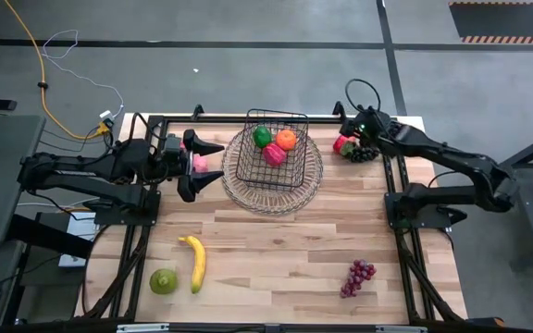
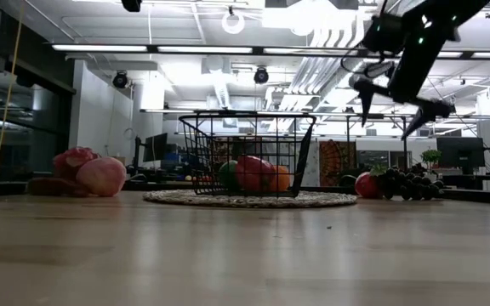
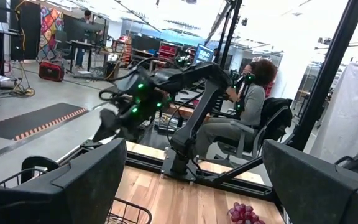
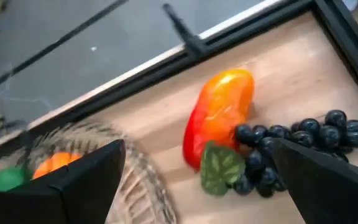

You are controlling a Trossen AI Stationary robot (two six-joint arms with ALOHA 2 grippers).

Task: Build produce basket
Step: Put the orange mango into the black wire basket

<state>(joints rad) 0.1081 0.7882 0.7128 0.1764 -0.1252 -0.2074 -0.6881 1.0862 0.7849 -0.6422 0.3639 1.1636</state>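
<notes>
At upper right, the right gripper (image 1: 348,129), jaws spread, is held above the red-orange plastic pepper (image 4: 219,115), judged light, rigid, slippery, best gripped mid-body.

overhead lighting is even in the high view; we see only short, soft shadows beside the basket (image 1: 274,148) and the banana (image 1: 195,262). the table (image 1: 276,250) surface shows no glare there. in the low view, 2 long ceiling light strips (image 2: 143,48) are blown out to white, and the near table (image 2: 245,255) surface is out of focus with a pale sheen. the left wrist view is bright and washed out toward the ceiling, with its own fingers (image 3: 73,186) blurred. the right wrist view is soft throughout; the red pepper (image 4: 219,115) carries a highlight and the dark grapes (image 4: 291,146) show small glints.
</notes>
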